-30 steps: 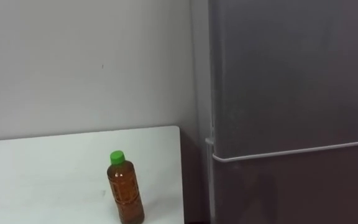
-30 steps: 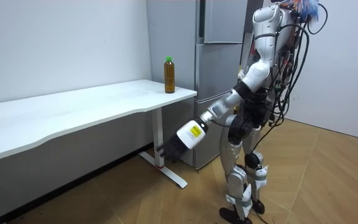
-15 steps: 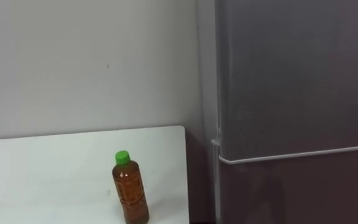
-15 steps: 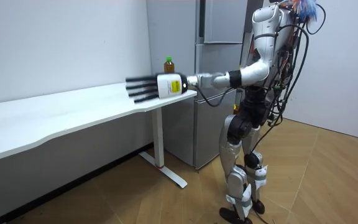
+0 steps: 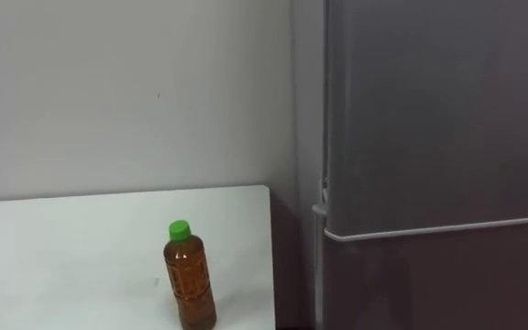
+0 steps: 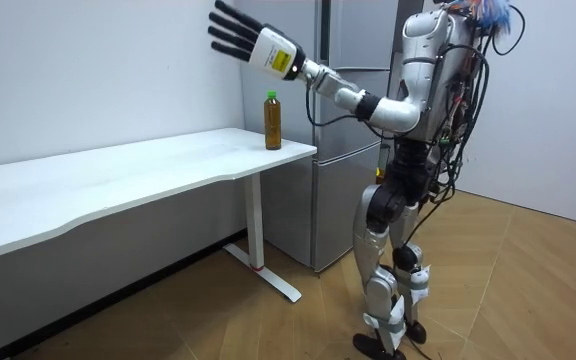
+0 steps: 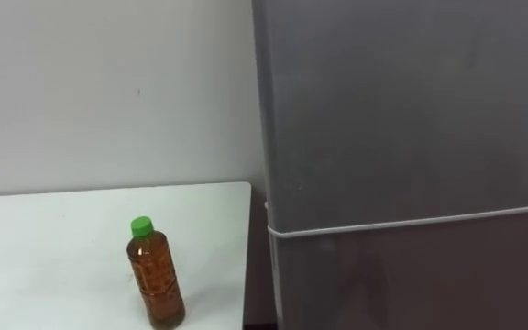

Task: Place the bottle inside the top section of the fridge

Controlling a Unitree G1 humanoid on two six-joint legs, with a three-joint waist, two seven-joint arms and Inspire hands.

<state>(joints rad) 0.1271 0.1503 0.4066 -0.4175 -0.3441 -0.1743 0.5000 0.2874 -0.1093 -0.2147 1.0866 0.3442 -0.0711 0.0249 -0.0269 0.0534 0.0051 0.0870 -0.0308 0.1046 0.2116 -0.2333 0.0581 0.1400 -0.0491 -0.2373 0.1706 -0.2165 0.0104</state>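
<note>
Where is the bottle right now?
In the left eye view the bottle stands upright at lower left on the white table, near its right edge, beside the fridge.

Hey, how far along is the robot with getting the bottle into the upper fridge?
Done: nothing yet. The bottle stands upright on the table beside the fridge, whose doors are shut. In hand: the left hand is up above the bottle in the room view, fingers straight, holding nothing. Left: grasp the bottle, open the upper door, set it inside.
</note>
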